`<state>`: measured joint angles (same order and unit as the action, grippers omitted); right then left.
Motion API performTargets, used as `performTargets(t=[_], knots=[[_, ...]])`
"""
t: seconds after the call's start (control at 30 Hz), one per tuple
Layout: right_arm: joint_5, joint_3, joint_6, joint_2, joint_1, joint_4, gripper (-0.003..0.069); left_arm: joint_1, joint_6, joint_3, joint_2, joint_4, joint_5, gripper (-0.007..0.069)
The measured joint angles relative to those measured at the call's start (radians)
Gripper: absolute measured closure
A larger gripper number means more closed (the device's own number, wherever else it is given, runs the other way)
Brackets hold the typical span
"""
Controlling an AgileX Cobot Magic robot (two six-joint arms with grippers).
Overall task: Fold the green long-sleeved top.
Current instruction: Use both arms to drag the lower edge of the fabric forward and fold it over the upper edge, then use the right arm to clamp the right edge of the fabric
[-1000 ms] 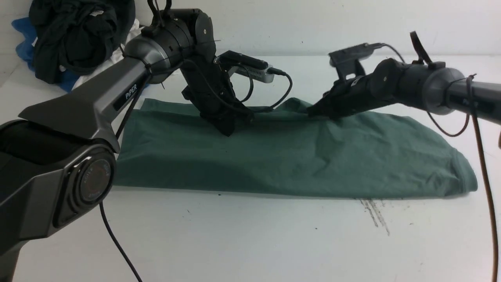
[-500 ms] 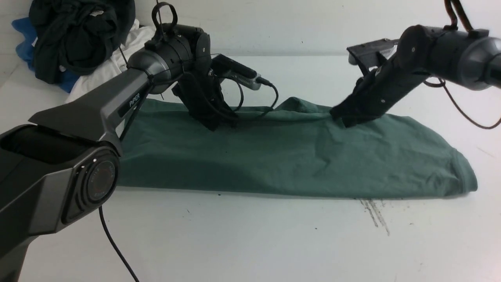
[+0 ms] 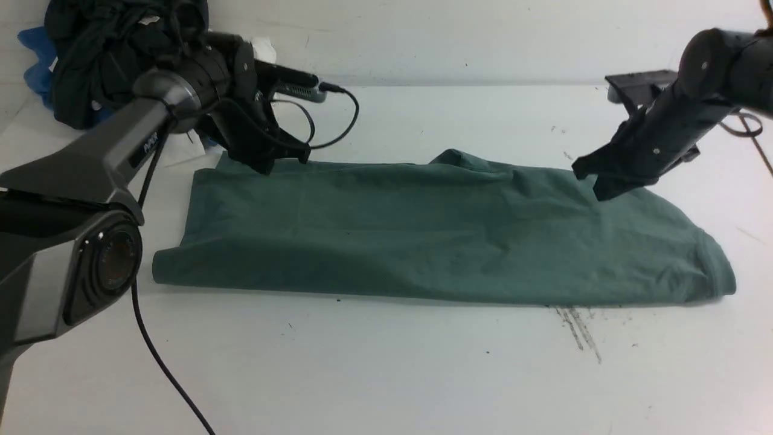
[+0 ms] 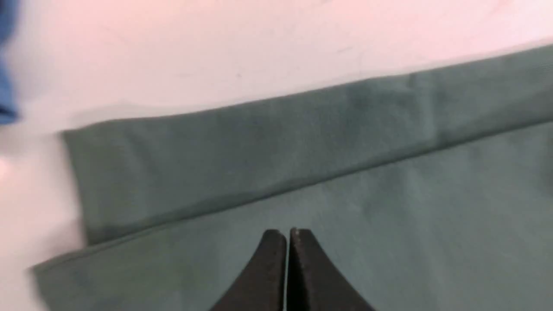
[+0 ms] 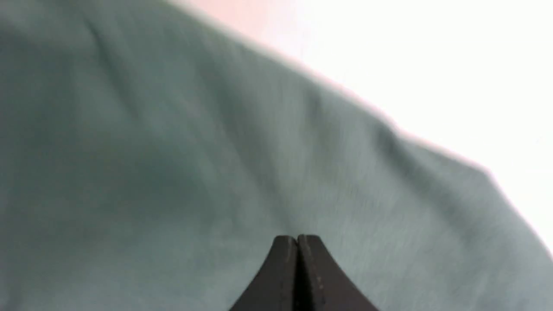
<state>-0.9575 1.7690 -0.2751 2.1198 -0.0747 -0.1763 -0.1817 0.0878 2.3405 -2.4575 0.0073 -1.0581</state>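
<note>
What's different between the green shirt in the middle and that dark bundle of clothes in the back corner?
The green top lies spread flat in a long band; the black garment is bunched in a heap. The green top stretches across the middle of the table; the black garment sits at the far left corner. Both are soft clothing that no gripper holds.

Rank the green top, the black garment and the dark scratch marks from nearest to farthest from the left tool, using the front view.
From the left tool:
1. green top: directly under the tool, at its far-left corner.
2. black garment: heaped in the far-left corner.
3. dark scratch marks: near right, in front of the top.
</note>
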Motion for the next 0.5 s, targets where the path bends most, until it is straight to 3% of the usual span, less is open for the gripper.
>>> performTargets(t=[0.13, 0.27, 0.4, 0.5], knots=[[-0.05, 0.0, 0.001, -0.046, 0.0, 0.004, 0.0666, 0.0, 0.058, 0.012, 0.107, -0.007, -0.134, 0.0632], [-0.15, 0.0, 0.0, -0.08, 0.019, 0.012, 0.0662, 0.0, 0.124, -0.057, 0.196, -0.063, -0.166, 0.0632], [-0.239, -0.029, -0.022, -0.118, 0.063, -0.027, 0.0661, 0.0, 0.178, -0.303, 0.301, -0.17, -0.17, 0.0632], [-0.214, -0.137, -0.084, -0.127, 0.08, -0.109, 0.0661, -0.003, 0.267, -0.55, 0.36, -0.262, -0.153, 0.0632]])
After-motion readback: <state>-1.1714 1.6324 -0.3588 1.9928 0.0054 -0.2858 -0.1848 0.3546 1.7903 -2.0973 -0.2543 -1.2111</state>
